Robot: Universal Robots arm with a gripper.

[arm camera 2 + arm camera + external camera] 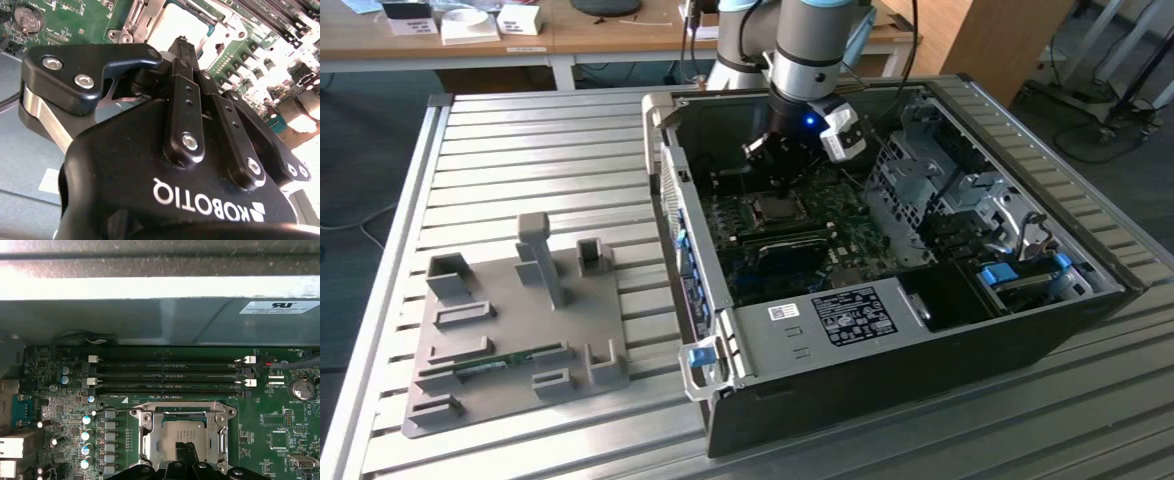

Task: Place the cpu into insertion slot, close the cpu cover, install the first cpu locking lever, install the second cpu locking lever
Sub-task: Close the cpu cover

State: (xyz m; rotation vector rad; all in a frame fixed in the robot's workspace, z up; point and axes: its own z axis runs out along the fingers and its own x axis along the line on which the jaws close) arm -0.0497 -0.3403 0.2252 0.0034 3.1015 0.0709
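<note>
My gripper (781, 178) reaches down into the open computer case, right over the insertion slot (778, 209) on the green motherboard (841, 235). In the first wrist view the silvery cpu (172, 432) lies in the slot, and the cpu cover (146, 440) lies flat around it as a metal frame. The gripper (187, 452) is shut with nothing held, its tips at the cpu's near edge. The second wrist view shows the gripper (183, 44) closed just over the bright cpu (172, 25). A thin wire lever (112, 410) runs out from one corner of the slot.
Long black memory slots (165, 372) lie beyond the socket, with the case wall (150, 325) behind them. Capacitors (87, 432) and a coin battery (302, 388) flank it. A drive cage (947, 200) and a labelled grey box (841, 320) crowd the case. A grey fixture plate (520, 330) sits on the table.
</note>
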